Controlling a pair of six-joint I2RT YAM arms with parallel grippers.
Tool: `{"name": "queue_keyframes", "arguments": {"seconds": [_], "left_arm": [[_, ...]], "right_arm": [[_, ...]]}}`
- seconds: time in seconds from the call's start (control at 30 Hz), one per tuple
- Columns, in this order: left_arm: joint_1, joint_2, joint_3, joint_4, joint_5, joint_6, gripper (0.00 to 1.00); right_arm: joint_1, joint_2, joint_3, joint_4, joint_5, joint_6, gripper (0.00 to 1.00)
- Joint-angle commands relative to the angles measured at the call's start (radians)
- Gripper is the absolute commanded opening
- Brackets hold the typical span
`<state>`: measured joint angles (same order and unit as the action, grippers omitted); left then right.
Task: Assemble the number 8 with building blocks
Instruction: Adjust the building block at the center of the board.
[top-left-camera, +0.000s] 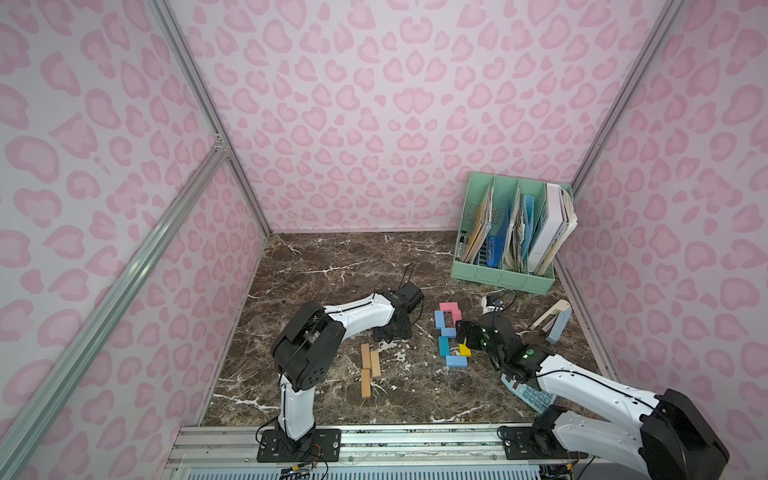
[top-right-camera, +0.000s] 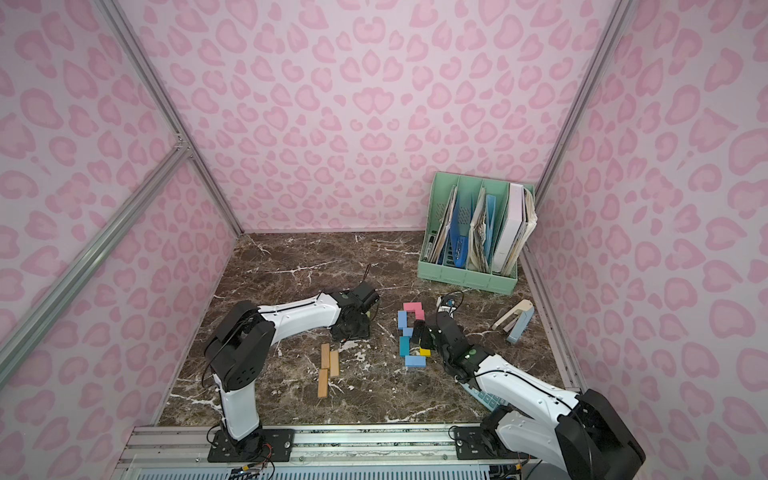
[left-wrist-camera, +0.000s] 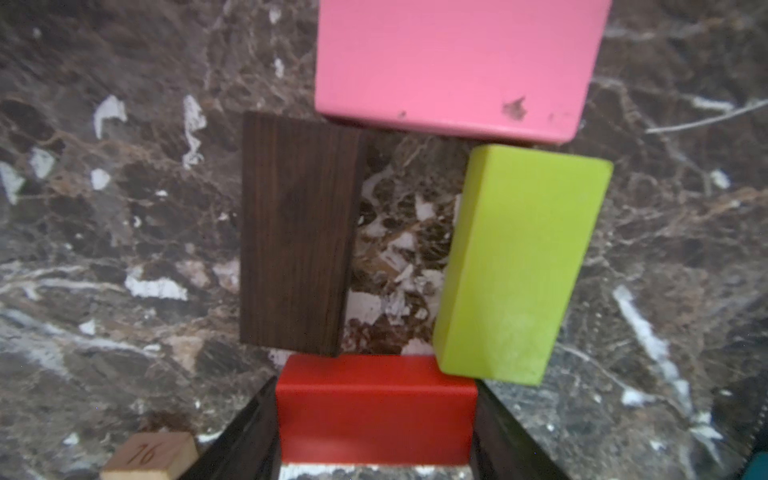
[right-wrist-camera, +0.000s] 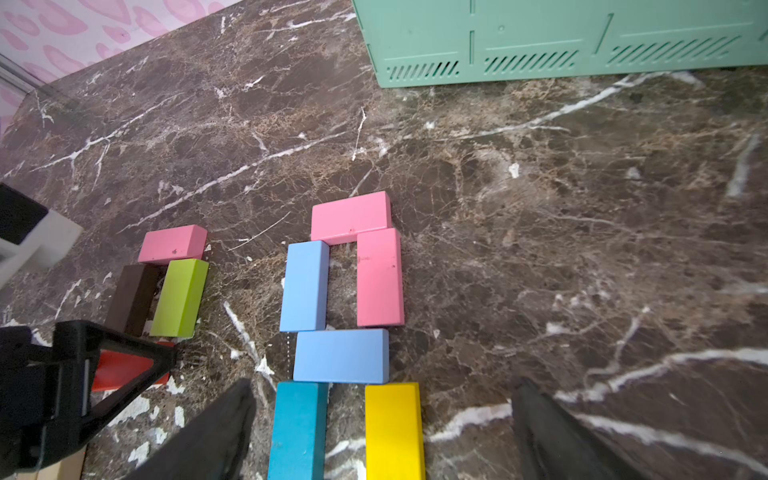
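Observation:
Building blocks form two groups on the marble table. In the right wrist view, two pink blocks (right-wrist-camera: 351, 216), two light blue blocks (right-wrist-camera: 305, 286), a teal block (right-wrist-camera: 297, 430) and a yellow block (right-wrist-camera: 392, 430) lie edge to edge. My right gripper (right-wrist-camera: 382, 390) hangs open over the teal and yellow ones, touching nothing. Beside them lie a pink block (left-wrist-camera: 453, 62), a dark brown block (left-wrist-camera: 295, 232) and a green block (left-wrist-camera: 519, 262). My left gripper (left-wrist-camera: 376, 432) is part open around a red block (left-wrist-camera: 374, 399) lying against the brown and green ends. Both top views hide the red block under that gripper (top-left-camera: 392, 332).
Three tan blocks (top-left-camera: 370, 365) lie near the left arm. A green file rack (top-left-camera: 507, 232) stands at the back right, a stapler (top-left-camera: 555, 320) by the right wall. A pale blue calculator (top-left-camera: 528, 395) lies under the right arm.

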<state>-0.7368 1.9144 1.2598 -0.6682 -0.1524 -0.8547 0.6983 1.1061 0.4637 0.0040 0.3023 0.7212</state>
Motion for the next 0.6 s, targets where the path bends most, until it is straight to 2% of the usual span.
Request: {"name": "queue_keyframes", "arguments": {"seconds": [0.0,0.57], "left_arm": [[0.002,0.006,0.007,-0.004,-0.004,0.020,0.68],[0.009,0.020,0.007,0.001,-0.006,0.038,0.65]], "right_arm": [[0.000,0.001,-0.003,0.022,-0.001,0.006,0.97],[0.000,0.009,-0.003,0.024,-0.005,0.009,0.97]]}}
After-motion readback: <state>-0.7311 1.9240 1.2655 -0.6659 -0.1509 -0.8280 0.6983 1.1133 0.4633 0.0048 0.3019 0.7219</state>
